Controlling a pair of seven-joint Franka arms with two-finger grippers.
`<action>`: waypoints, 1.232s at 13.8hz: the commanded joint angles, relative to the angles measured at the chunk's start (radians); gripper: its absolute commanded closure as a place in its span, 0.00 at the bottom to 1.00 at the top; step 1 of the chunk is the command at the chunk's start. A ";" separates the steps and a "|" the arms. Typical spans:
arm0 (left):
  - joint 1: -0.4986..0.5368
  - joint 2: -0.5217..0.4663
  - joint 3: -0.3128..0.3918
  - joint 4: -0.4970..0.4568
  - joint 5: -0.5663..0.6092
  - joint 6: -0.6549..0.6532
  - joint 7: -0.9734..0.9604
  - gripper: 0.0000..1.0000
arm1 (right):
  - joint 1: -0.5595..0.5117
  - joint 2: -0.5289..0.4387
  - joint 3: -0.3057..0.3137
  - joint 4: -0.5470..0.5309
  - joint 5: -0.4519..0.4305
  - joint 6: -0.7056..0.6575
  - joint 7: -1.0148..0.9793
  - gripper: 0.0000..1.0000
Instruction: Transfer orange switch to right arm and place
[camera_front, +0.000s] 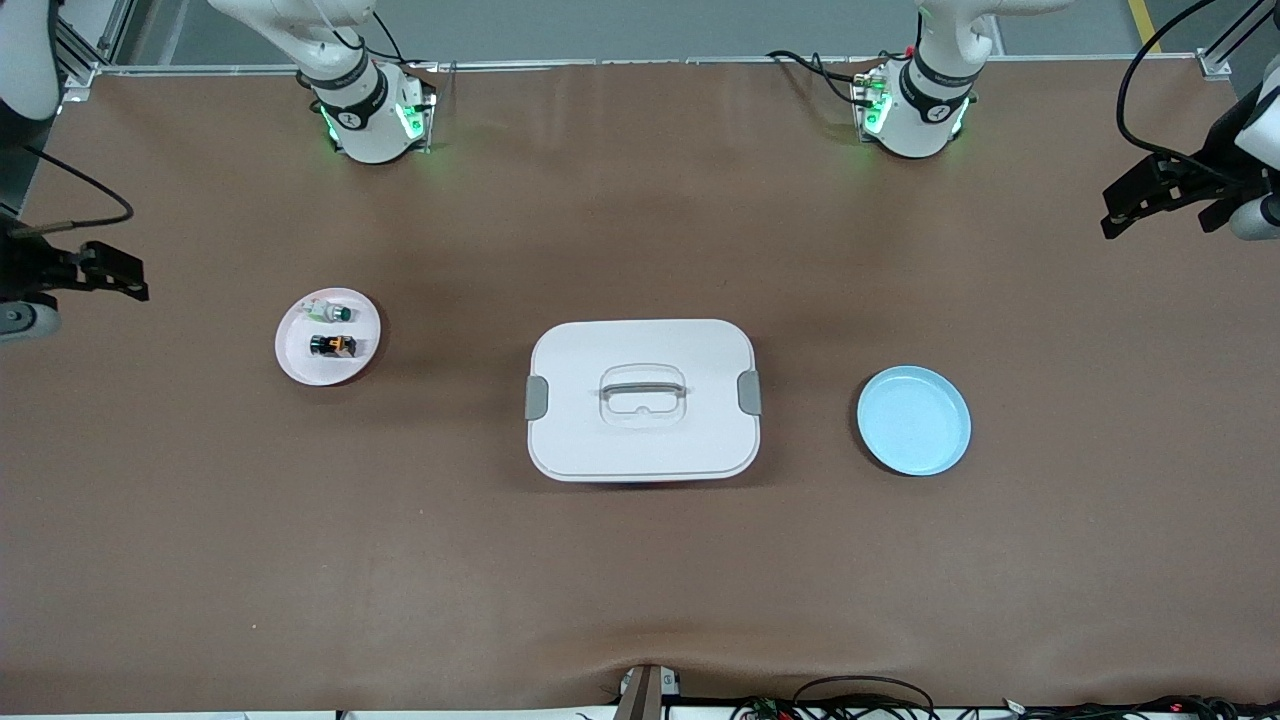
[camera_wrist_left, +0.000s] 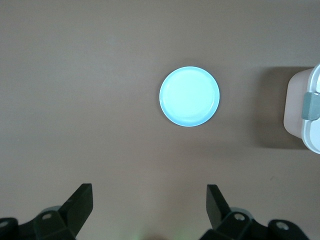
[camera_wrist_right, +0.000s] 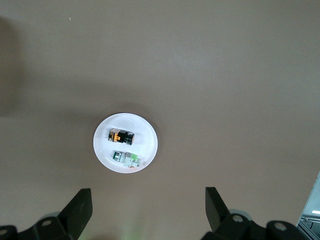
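Left tool (camera_wrist_left: 149, 210) up in the air at the left arm's end of the counter (camera_front: 640, 580), fingers spread wide and holding nothing, looking down on the blue plate (camera_wrist_left: 189, 96) with a corner of the white box (camera_wrist_left: 306, 117) at the edge of its view. Right tool (camera_wrist_right: 148, 212) likewise raised at the right arm's end, fingers apart and bare, hanging above the counter near the white plate (camera_wrist_right: 102, 147). Left arm waiting, right arm moving, neither touching anything. Orange switch (camera_front: 332, 346) lying on its side on the white plate (camera_front: 292, 358), orange-brown end toward the box, just beside the white part with the green tip (camera_front: 329, 311), which sits farther from the front camera on the same plate. White box (camera_front: 642, 400) with lid, handle and grey side clips in the middle of the counter, between the two plates. Blue plate (camera_front: 913, 420) bare, toward the left arm's end.
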 joint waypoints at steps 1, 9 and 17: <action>0.004 0.009 -0.002 0.027 -0.014 -0.023 0.024 0.00 | 0.017 0.015 0.017 0.041 -0.002 -0.031 0.023 0.00; 0.004 0.010 -0.001 0.027 -0.014 -0.023 0.022 0.00 | 0.065 0.016 0.017 0.134 -0.005 -0.031 0.215 0.00; 0.005 0.010 -0.001 0.025 -0.016 -0.023 0.024 0.00 | 0.073 0.013 0.011 0.142 -0.002 -0.037 0.224 0.00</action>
